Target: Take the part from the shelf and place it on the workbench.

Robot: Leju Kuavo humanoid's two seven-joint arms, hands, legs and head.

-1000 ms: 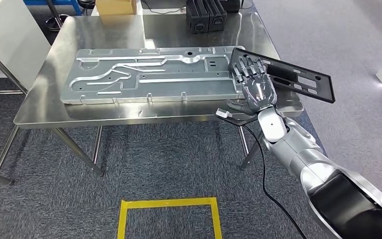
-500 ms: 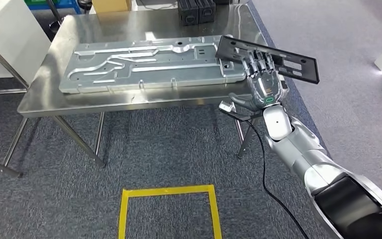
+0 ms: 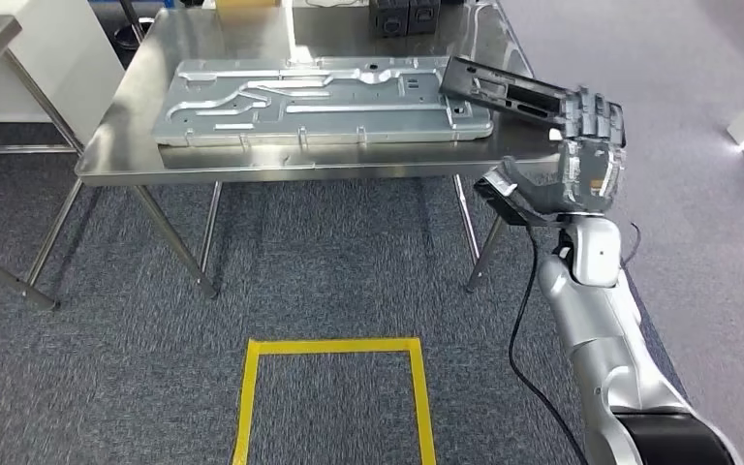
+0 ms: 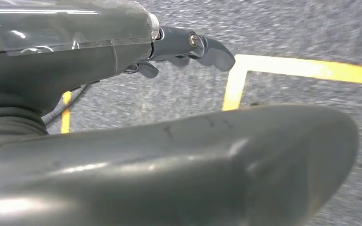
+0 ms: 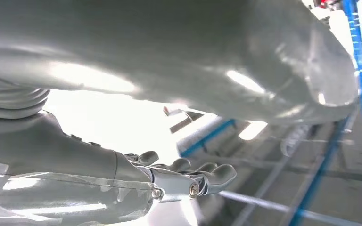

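While R hand (image 3: pixel 581 170) grips flat black slotted part (image 3: pixel 509 89), steel workbench (image 3: pixel 116 145) gleams.

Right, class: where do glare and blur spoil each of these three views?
Head view: sharp, ceiling lights glinting off the steel workbench. Right wrist view: blown-out white glare behind the right hand. Left wrist view: the close grey thumb is soft, the yellow floor tape blurred.

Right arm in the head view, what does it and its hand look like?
The right arm is glossy silver in rounded segments, with a black section near the shoulder. A thin black cable hangs beside it. The right hand has a clear back cover over dark parts, an orange mark, and dark grey segmented fingers.
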